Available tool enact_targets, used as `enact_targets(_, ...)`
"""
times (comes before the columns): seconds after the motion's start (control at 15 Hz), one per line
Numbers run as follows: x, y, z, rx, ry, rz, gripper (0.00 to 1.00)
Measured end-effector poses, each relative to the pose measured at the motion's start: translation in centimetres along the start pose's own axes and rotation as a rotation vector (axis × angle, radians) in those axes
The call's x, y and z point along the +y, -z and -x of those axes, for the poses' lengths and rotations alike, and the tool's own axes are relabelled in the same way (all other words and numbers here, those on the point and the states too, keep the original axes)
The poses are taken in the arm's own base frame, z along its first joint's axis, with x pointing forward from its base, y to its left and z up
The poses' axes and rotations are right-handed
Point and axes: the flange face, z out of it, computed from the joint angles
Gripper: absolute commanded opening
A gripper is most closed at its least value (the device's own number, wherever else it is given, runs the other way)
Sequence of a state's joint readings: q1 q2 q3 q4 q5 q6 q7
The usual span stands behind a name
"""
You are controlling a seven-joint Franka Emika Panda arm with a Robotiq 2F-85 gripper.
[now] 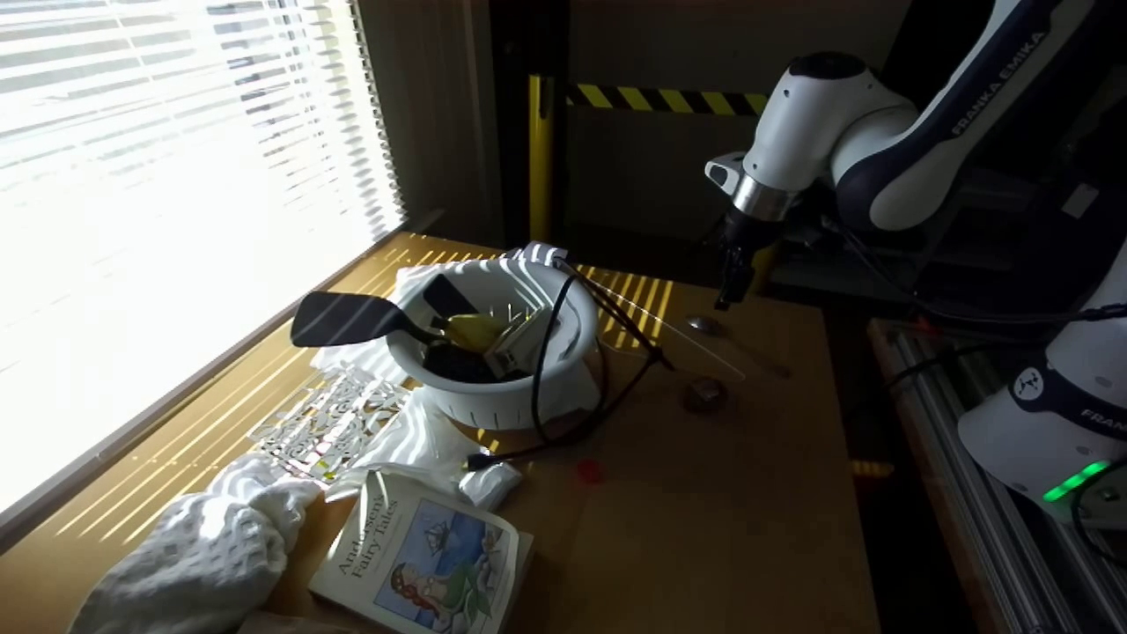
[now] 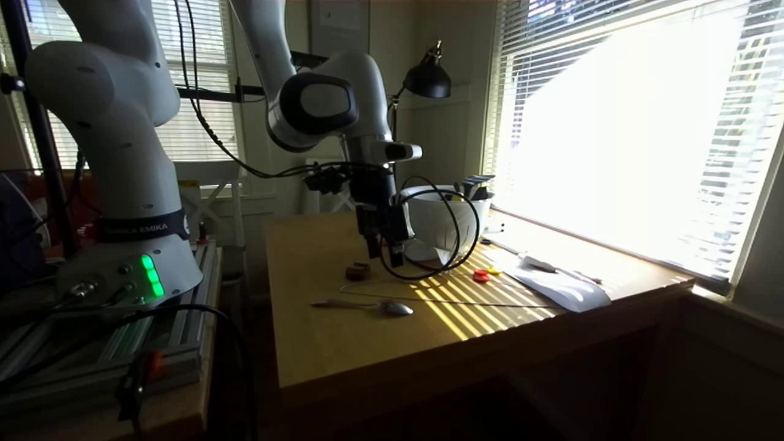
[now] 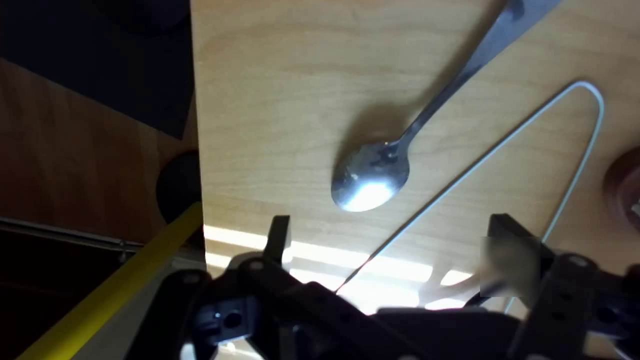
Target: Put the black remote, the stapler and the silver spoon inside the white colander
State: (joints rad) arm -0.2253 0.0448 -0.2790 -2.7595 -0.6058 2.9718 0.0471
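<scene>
The silver spoon lies on the table in both exterior views [image 1: 704,325] [image 2: 395,307], and its bowl [image 3: 371,175] shows large in the wrist view. My gripper [image 3: 390,222] is open and empty above the table. In the wrist view its fingertips are apart, with the spoon's bowl just beyond them. The gripper also shows in both exterior views [image 1: 735,295] [image 2: 386,250]. The white colander [image 1: 528,412] stands on the table, also seen in the other camera's picture [image 2: 429,223]. It holds several dark, yellow and pale items; I cannot tell whether the remote or stapler is among them.
A black cable [image 1: 539,379] loops over the colander's side. A thin pale wire [image 3: 475,165] lies beside the spoon. A brown round object [image 1: 704,395] sits near it. A black spatula [image 1: 348,319] sticks out of the colander. A book [image 1: 431,555] and white cloth [image 1: 207,546] lie nearby.
</scene>
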Motion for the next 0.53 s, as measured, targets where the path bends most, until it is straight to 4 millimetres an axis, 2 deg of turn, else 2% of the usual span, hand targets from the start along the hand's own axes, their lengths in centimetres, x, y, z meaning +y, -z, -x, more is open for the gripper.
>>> enact_targets(0.13,0.1,0.04,-0.12,0.046,-0.106,0.003,1.0)
enact_targets(0.4,0.02,-0.01,-0.13,0.049,-0.11,0.002,1.0)
enact_targets(0.53,-0.21,-0.4,-0.31,0.037,-0.182,-0.02,1.0)
